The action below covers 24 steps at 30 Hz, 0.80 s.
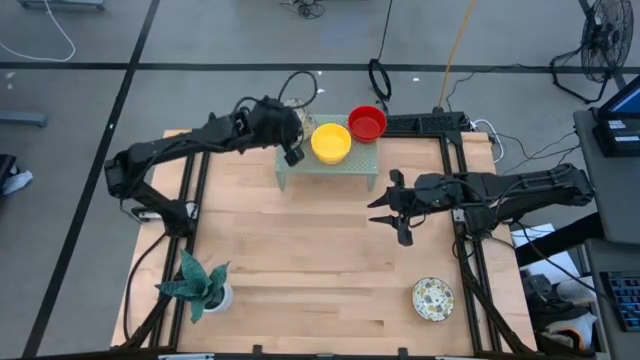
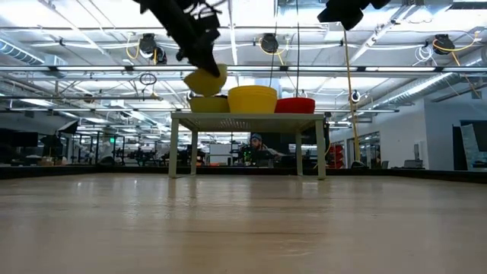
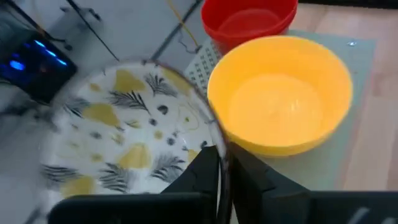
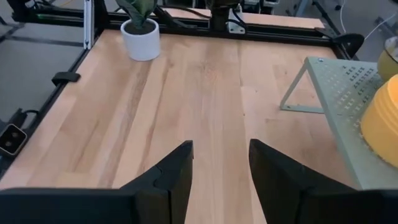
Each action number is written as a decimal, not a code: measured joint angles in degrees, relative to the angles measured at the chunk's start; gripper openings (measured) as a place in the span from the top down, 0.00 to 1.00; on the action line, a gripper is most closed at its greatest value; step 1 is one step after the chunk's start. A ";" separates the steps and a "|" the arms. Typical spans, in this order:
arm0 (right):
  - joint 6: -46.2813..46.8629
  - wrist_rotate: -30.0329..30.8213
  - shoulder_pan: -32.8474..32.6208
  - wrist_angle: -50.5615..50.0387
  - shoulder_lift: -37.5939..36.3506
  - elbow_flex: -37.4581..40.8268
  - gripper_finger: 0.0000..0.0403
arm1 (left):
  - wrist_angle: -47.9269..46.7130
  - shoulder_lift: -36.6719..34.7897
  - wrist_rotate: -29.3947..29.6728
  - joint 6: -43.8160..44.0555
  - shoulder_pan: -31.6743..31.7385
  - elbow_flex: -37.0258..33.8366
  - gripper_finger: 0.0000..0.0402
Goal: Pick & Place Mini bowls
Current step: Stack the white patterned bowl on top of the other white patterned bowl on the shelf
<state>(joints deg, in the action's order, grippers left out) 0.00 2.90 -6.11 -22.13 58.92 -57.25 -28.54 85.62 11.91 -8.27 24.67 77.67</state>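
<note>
Gripping a white leaf-speckled mini bowl (image 3: 124, 134), left pincer (image 3: 217, 168)

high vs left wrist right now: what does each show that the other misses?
High view only: the right gripper, open and empty above bare table, the plant at the front left, and a speckled bowl lying flat on the table at the front right.

Left wrist only: the clear pattern of the bowl whose rim the left gripper pinches; from above the bowl is partly hidden under that arm.

Both: the yellow bowl and red bowl on the pale green rack.
</note>
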 joint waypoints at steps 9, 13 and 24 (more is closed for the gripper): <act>-2.68 0.02 0.00 0.59 0.01 0.27 0.64 | 0.33 4.53 -5.11 -0.95 3.83 0.02 0.92; -3.13 0.02 0.00 2.54 0.04 2.54 0.64 | 0.33 5.19 -5.06 -1.80 3.80 0.02 0.88; -4.28 0.43 0.02 6.15 0.00 6.66 0.64 | 1.74 5.03 -4.37 0.05 3.09 0.02 0.87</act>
<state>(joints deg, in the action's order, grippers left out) -4.28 3.33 -6.09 -15.98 58.92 -50.59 -26.81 90.65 7.53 -8.22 27.76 77.69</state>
